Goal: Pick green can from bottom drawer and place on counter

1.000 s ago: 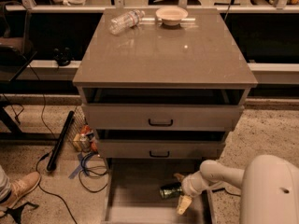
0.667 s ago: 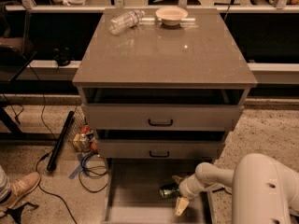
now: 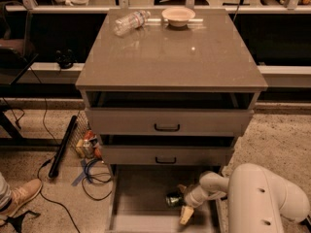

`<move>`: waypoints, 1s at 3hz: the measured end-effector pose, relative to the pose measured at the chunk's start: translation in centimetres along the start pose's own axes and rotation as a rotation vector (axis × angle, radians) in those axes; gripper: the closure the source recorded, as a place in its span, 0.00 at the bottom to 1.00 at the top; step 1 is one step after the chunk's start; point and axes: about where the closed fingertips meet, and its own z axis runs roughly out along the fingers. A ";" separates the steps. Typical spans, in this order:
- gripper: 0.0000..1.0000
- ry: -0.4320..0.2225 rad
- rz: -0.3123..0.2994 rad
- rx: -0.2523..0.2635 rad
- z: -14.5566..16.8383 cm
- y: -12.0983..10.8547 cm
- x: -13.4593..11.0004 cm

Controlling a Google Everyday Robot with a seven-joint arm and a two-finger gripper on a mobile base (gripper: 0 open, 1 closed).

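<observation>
Gripper (image 3: 183, 201) was down in the bottom drawer (image 3: 141, 191), over toward its right side. The jaws were spread apart, one pale tip toward the back and the other toward the front. The can (image 3: 172, 198) sat on the drawer floor right at the jaws' left, and I honestly couldn't tell if either tip was touching it. Up on the table (image 3: 170, 62), a bottle (image 3: 130, 22) lay on its side near a bowl (image 3: 178, 15) along the back edge.
</observation>
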 end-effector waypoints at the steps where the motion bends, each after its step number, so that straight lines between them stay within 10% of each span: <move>1: 0.18 -0.008 0.001 -0.009 1.0 -0.5 0.5; 3: 0.72 -0.012 0.002 -0.011 0.9 -0.6 0.5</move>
